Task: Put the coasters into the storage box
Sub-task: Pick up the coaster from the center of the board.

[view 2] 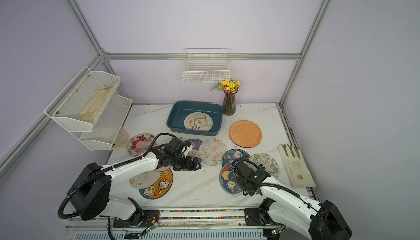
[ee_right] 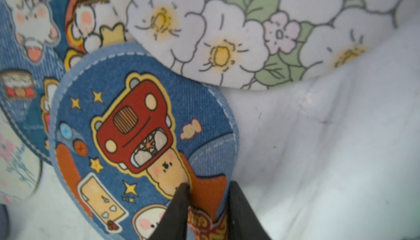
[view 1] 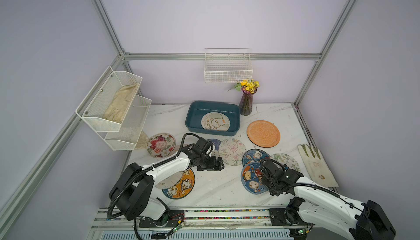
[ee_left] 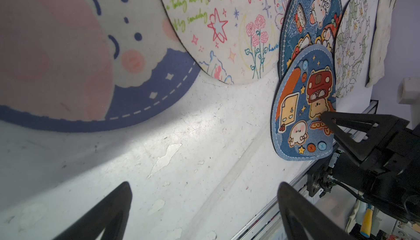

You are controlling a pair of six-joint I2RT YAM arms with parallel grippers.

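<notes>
In both top views we see the whole tabletop (view 1: pixel 216 186). The storage box (view 1: pixel 193 113) sits at the back with one cream coaster (view 1: pixel 215 121) lying flat in it. The other coasters lie spread across the front. The right arm (view 1: pixel 318 195) hides its own fingers from above. The left claw (view 1: pixel 220 165) hangs over bare tabletop beside the butterfly coaster (view 1: pixel 232 151). The left wrist view adds that the left claw's fingers stand wide apart with nothing between them. From the side it also catches the right claw (ee_left: pixel 326 117), one fingertip on the face of the blue car coaster (ee_left: pixel 302 104). Only the right wrist view shows the grip itself. There the right claw (ee_right: pixel 206 188) is drawn nearly closed on that coaster's rim, one finger on the print and the other at the edge. The flowered coaster (ee_right: pixel 227 34) lies just beyond, and the storage box is out of this view, well apart from the claw.
</notes>
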